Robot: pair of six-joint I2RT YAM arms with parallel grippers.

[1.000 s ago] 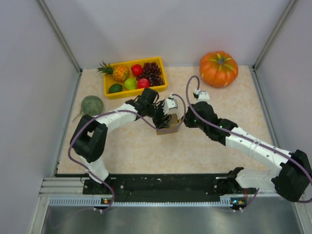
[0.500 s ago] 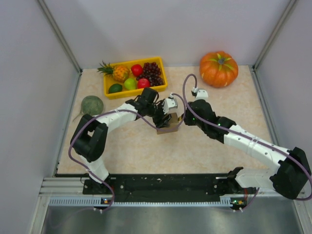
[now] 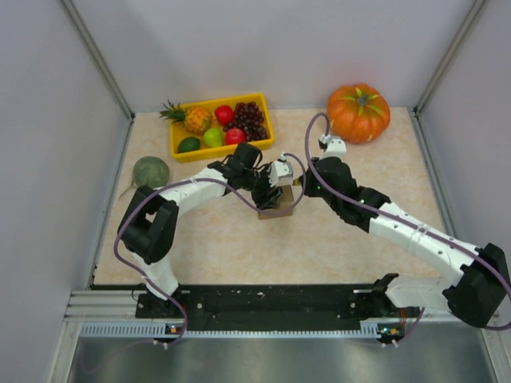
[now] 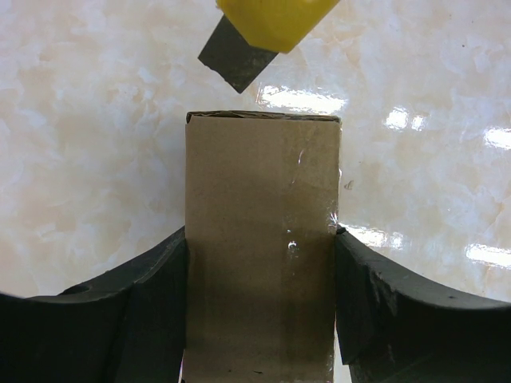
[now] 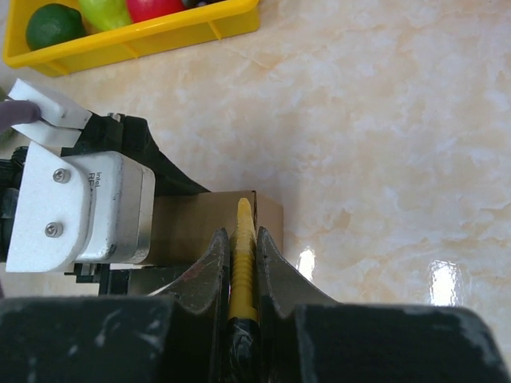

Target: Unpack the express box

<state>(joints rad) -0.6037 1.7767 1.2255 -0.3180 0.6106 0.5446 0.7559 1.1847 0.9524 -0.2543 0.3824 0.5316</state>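
Note:
The express box [image 3: 277,210] is a small brown cardboard box at the table's middle. In the left wrist view the box [image 4: 262,199] stands between my left gripper's [image 4: 261,236] black fingers, which are shut on its two sides. My left gripper [image 3: 269,192] also shows in the top view. My right gripper [image 5: 242,238] is shut on a yellow utility knife [image 5: 243,275], pointing at the box's top edge [image 5: 200,223]. The knife's yellow nose [image 4: 271,20] and grey blade [image 4: 231,60] hang just beyond the box's far edge. My right gripper [image 3: 303,188] sits right of the box.
A yellow tray [image 3: 177,148] of fruit stands at the back left and also shows in the right wrist view [image 5: 160,36]. An orange pumpkin [image 3: 358,112] is at the back right. A green melon [image 3: 151,171] lies at the left. White walls enclose the table.
My right arm's wrist has shifted slightly toward the back and right, with the knife still at the box. My left gripper and the box have barely moved.

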